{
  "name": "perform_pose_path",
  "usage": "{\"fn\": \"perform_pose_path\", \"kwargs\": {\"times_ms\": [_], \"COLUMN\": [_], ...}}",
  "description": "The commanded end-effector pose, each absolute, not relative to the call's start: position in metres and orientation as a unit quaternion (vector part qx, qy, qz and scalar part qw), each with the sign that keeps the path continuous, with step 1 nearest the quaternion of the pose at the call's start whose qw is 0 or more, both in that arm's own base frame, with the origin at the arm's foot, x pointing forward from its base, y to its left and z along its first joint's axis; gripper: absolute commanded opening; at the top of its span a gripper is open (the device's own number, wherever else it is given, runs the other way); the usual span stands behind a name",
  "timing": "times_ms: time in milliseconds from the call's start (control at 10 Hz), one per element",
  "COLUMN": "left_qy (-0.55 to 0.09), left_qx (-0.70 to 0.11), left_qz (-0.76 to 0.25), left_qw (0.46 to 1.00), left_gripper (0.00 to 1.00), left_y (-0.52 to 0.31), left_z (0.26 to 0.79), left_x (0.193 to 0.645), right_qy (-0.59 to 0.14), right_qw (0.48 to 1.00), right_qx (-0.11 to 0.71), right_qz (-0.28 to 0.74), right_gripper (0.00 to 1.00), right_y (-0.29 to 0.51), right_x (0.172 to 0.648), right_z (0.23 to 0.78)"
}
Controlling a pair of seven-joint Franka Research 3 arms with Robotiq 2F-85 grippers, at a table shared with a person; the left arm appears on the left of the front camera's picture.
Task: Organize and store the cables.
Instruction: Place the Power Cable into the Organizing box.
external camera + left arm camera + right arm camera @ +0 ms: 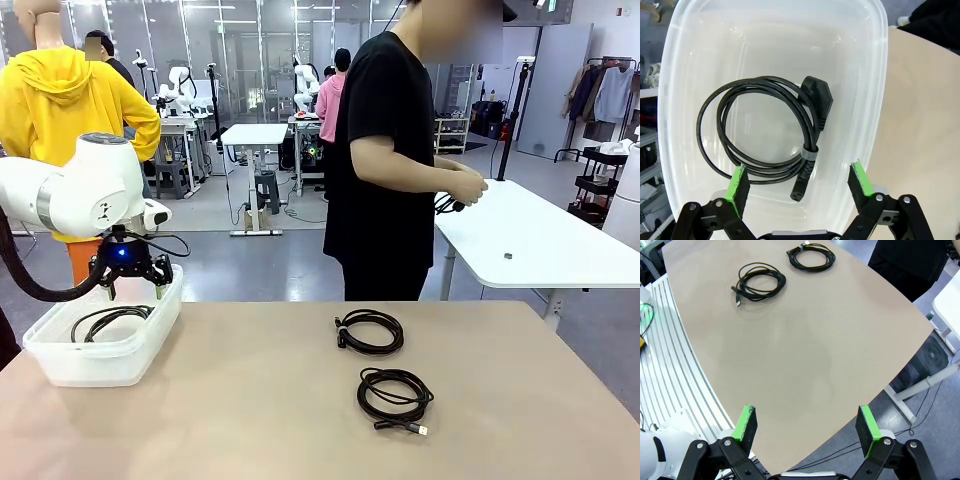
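The reference item is the storage bin [62,348], a translucent white plastic tub with rounded corners and a rolled rim, resting on the matte beige table [250,430]. Inside the bin, one cable [816,95] lies flat on the floor: a smooth black cord wound as a round coil, cinched by a narrow grey band, with a moulded angular plug at one end and a small block connector at the other. The left gripper [133,272] hangs directly above the bin. Its green-padded fingers [737,181] are spread wide over the coil, apart from it, with nothing between them. To the right of the bin, well apart from it, two more black coils lie on the bare tabletop: the far coil [343,336], a tight ring, and the near coil [365,398], looser, with a silver-tipped plug pointing away from the bin. The right gripper [807,422] hovers above the table edge farthest from the bin, fingers spread and empty. Beyond the bin and to its right, a person's hands [465,188] hold a thin dark cord.
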State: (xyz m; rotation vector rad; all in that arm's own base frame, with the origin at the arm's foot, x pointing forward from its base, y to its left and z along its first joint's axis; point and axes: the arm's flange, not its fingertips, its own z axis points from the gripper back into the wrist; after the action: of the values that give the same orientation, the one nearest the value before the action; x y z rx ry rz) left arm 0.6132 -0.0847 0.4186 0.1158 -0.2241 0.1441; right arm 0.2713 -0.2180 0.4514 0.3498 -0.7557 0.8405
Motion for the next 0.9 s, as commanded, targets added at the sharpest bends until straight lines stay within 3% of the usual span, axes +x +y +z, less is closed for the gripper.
{"fn": "perform_pose_path", "kwargs": {"times_ms": [0,800], "left_qy": [-0.113,-0.108], "left_qx": [0.063,0.059], "left_qz": [0.067,0.072], "left_qw": [0.989,0.99], "left_gripper": [1.0,1.0], "left_y": [-0.0851,-0.0842], "left_z": [0.4144,0.4142], "left_x": [0.6177,0.6144], "right_qy": [-0.361,-0.361], "right_qw": [0.824,0.824], "right_qx": [0.167,0.167], "right_qz": [0.403,0.403], "right_gripper": [1.0,1.0], "right_y": [-0.2199,-0.2199], "right_x": [0.2706,0.2706], "right_z": [0.4516,0.4516]}}
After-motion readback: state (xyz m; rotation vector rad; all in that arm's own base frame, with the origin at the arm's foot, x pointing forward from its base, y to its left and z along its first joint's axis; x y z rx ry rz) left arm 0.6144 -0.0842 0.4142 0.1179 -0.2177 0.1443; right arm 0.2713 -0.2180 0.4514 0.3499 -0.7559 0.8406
